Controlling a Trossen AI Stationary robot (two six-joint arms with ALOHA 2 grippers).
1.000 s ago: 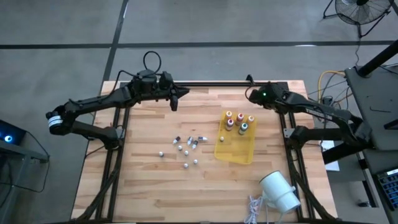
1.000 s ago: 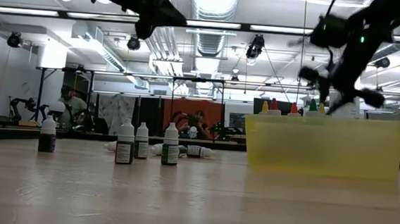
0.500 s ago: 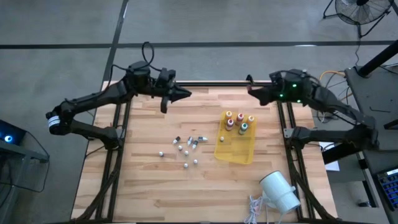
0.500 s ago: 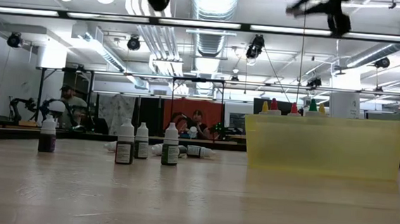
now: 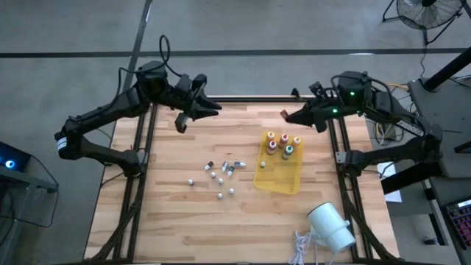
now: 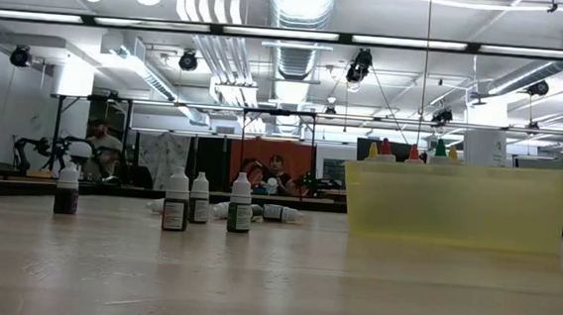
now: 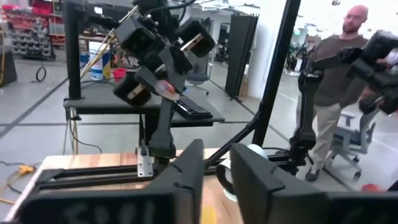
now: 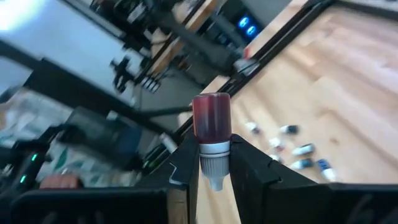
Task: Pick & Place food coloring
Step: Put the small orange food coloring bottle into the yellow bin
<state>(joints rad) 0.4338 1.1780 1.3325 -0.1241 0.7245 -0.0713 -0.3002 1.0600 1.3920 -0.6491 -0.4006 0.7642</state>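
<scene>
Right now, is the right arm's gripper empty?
No: in the right wrist view the right gripper has its dark fingers closed on a small food coloring bottle with a dark red body.

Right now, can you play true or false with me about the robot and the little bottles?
1. The right gripper holds a red bottle. True.
2. The yellow bin has no bottles in it. False: several colored-top bottles stand in its far end.
3. Small vials lie scattered on the table beside the bin. True.
4. The left gripper is holding a vial. False: nothing is between its fingers.
5. A white cylinder lies inside the bin. False: it lies on the table.
</scene>
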